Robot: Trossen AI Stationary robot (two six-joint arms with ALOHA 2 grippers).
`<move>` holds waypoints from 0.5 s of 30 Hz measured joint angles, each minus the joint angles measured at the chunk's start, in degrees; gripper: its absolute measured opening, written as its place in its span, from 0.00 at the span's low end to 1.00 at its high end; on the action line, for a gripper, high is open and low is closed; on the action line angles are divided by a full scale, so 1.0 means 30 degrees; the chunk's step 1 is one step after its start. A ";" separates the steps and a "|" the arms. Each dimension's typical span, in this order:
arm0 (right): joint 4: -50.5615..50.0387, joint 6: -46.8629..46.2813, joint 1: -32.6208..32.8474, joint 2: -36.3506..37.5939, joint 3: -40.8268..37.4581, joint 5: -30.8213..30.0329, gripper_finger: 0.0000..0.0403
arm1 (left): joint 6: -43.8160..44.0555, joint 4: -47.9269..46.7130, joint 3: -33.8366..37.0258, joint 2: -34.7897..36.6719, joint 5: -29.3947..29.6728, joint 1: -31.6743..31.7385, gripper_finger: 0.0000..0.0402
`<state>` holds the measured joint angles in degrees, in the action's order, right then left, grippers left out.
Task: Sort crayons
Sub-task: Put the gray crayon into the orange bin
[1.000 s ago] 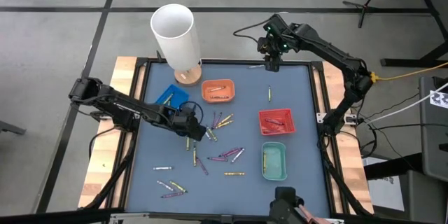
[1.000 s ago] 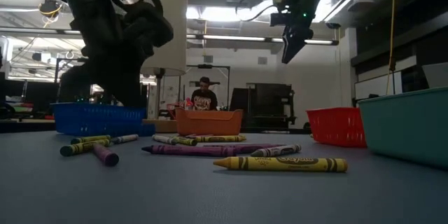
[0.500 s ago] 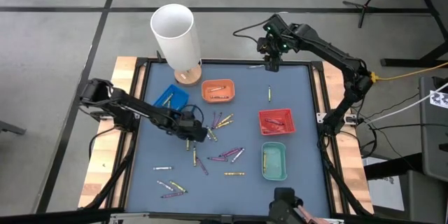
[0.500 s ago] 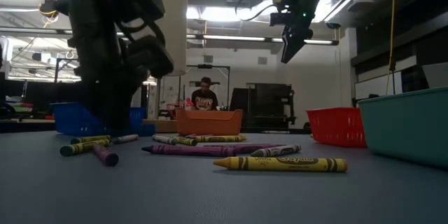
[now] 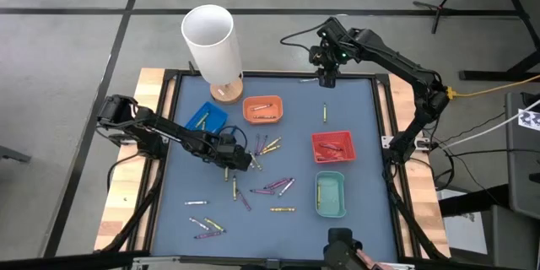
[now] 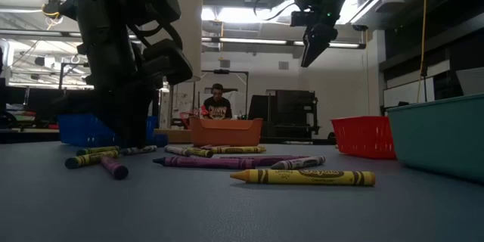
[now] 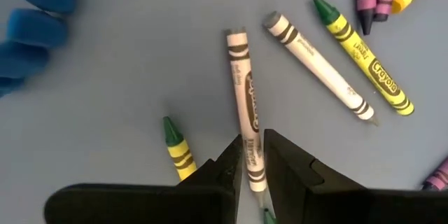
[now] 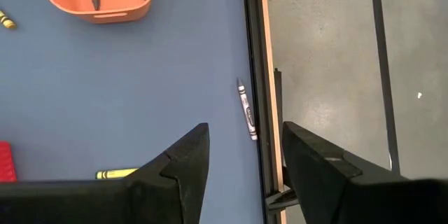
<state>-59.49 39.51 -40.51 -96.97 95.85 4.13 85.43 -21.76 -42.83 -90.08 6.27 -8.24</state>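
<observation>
Change over the last second: the left arm's elbow has swung inward toward the mat and its gripper has shifted slightly right and come down onto the crayon cluster at mat centre. In the low view its dark bulk has dropped until the fingers reach the mat by the blue tray. The right arm is essentially unchanged, its gripper held high over the far edge of the mat.

Left gripper, wrist view: fingers nearly closed, one on each side of a white crayon lying flat on the mat. The gap is barely wider than the crayon; true contact cannot be confirmed, and the crayon is not lifted. Beside it lie a second white crayon, a yellow crayon and a short green-tipped yellow one.

Right gripper, wrist view: jaws spread wide, holding nothing. A lone white crayon lies below it against the mat's black frame.

Crayons: most are loose on the mat, scattered from centre toward the near edge, one yellow apart toward the far side. A few already lie in the orange tray, red tray and green tray.
</observation>
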 joint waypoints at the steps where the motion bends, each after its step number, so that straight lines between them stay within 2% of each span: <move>1: -0.0004 0.0000 0.0000 0.0000 0.0000 -0.0004 0.45 | 0.0000 0.0007 0.0000 0.0000 0.0066 -0.0004 0.11; 15: -0.0025 0.0000 0.0000 0.0000 0.0000 -0.0004 0.45 | -0.1020 0.0475 0.0000 -0.0159 0.0172 -0.0010 0.11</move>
<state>-59.57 39.51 -40.51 -96.97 95.85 4.12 82.37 -20.33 -42.83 -90.56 6.78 -8.27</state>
